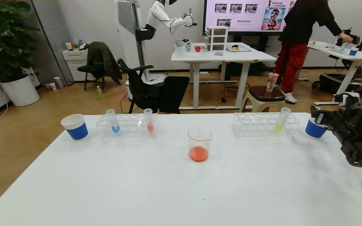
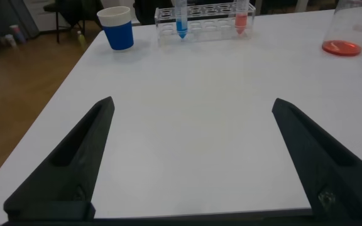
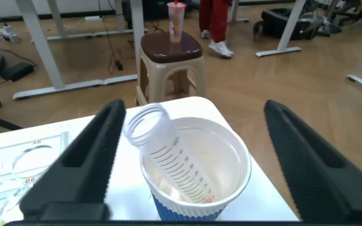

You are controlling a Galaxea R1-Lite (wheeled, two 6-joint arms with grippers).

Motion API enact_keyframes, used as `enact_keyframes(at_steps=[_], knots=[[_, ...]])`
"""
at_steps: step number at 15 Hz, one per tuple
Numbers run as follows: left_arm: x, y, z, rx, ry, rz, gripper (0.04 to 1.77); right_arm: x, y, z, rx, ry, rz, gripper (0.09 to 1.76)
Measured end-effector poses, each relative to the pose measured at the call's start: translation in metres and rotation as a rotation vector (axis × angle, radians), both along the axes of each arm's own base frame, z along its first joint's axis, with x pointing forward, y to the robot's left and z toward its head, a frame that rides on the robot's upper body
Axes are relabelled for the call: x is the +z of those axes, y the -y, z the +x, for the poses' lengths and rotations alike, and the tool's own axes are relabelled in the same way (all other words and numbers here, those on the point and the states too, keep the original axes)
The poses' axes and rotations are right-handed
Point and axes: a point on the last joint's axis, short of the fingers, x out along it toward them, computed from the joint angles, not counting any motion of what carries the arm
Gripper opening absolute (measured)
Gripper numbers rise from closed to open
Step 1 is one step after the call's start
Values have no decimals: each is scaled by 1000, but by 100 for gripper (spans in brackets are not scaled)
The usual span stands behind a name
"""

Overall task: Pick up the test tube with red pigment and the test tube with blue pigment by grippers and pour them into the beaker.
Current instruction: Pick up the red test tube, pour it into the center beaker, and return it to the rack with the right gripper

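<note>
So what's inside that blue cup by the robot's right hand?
An empty clear test tube leans inside the blue cup, its open mouth poking above the rim. A tiny red trace shows near its bottom. The cup's floor under the tube is hidden.

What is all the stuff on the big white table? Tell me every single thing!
Table: one, white, under everything.
Beaker: one, clear glass with red liquid at the bottom, middle of the table.
Racks: two, clear plastic, left rack and right rack at the far edge.
Blue tube: one, in the left rack.
Salmon-orange tube: one, in the left rack.
Yellow-green tube: one, in the right rack.
Paper cups: two, white and blue, left cup and right cup.
Emptied tube: one, clear, lying tilted inside the right cup.
Left pincer: black, open, over bare table.
Right pincer: black, open, above the right cup.
</note>
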Motion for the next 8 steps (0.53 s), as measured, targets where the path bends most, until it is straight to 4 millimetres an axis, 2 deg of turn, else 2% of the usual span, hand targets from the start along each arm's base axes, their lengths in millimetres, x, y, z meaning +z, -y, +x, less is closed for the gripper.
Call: enact_keyframes(at_steps=[1, 3, 5, 6, 8], knots=[[0, 0, 0, 0, 0, 0, 175, 0, 0, 0, -2, -1, 0, 172], [0, 0, 0, 0, 0, 0, 175, 3, -3, 0, 3, 7, -2, 173], [0, 0, 0, 0, 0, 0, 175, 14, -13, 0, 29, 34, -8, 173], [0, 0, 0, -1, 0, 0, 175, 23, -23, 0, 51, 53, -13, 173], [0, 0, 0, 0, 0, 0, 175, 45, -55, -2, 126, 90, -19, 173]])
